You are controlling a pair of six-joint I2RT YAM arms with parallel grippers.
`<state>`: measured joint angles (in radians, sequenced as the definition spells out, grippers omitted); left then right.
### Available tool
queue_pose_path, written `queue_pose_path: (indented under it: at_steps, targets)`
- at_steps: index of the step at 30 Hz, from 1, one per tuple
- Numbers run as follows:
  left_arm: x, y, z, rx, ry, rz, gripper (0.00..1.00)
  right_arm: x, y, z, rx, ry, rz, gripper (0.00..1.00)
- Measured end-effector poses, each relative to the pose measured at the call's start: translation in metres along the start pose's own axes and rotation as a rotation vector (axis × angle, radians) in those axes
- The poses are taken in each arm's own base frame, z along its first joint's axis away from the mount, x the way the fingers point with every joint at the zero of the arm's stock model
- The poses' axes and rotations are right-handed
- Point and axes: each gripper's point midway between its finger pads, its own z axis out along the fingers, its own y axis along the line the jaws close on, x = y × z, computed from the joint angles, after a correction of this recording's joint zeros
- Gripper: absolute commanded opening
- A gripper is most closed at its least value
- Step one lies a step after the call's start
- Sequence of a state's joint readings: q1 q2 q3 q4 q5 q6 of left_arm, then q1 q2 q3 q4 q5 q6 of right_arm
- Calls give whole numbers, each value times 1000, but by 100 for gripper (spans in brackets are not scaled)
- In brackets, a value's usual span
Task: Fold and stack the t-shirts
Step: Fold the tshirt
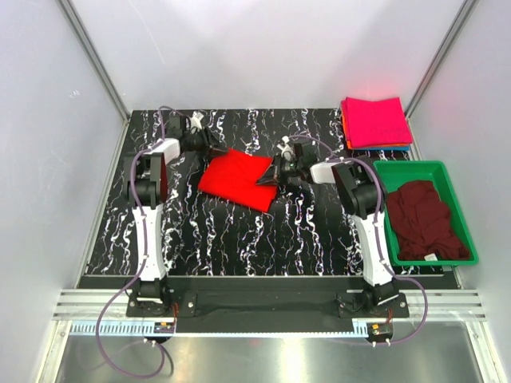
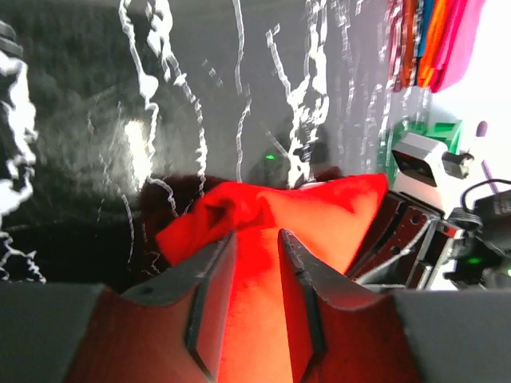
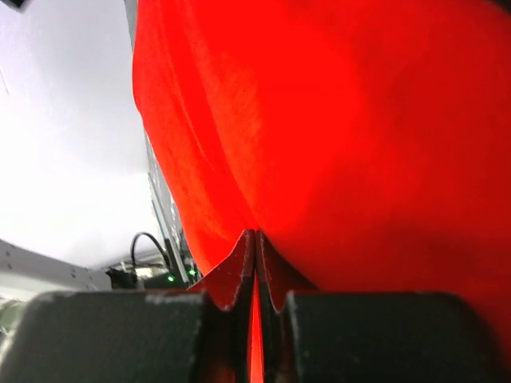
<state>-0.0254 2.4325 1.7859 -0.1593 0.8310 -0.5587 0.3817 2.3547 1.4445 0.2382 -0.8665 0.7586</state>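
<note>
Risk: red shirt bunches or unfolds, since right end effector pinches it tight while left end effector hangs half-open, gripping nothing.

No readable text, labels or numbers

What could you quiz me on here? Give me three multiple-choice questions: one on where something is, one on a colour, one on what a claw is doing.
1. Where is the dark maroon t-shirt? A) mid-table B) in the green bin C) draped over an arm
2. What colour tops the folded stack in the far right corner? A) magenta-pink B) yellow C) black
3. The right gripper is: A) wide open B) shut on the red t-shirt C) shut on nothing
Answers: 1 B, it lies crumpled in the bin; 2 A, pink lies on top; 3 B, its fingers pinch red cloth.
</note>
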Motion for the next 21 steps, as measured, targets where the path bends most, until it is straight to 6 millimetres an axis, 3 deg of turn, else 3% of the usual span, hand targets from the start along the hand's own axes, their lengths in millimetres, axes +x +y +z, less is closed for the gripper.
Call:
queue_pose_path:
  at_steps: [4,5,8,9,11,12,14,17,18,20,21]
  targets:
    - [-17,-10,-4,-7,-24,28,41,-1,-3,-11,-4,-3,-39,17]
    - [-20,-11,-5,-12,-29,32,43,-2,-2,-15,10,-4,-47,33]
    - [-20,-12,-8,-30,-29,33,54,-5,6,-28,67,-20,-56,51]
    - [-19,-13,-11,-44,-26,29,56,-9,10,-33,101,-42,-55,63]
    - [-19,-16,-20,-80,-26,32,56,-16,22,-46,155,-85,-49,66]
    - [-20,-22,-27,-98,-29,39,56,-21,30,-54,179,-121,-50,73]
    - [-22,-38,-45,-122,-54,73,56,-25,45,-70,221,-186,-27,74]
    - [-3,-68,-83,-134,-92,113,56,-25,53,-89,283,-253,29,76]
    - [6,-74,-92,-135,-96,119,56,-25,50,-91,310,-262,51,78]
    - [27,-86,-104,-126,-97,133,56,-20,37,-93,372,-264,93,92]
    - [37,-86,-105,-124,-89,134,56,-15,28,-93,411,-258,119,91]
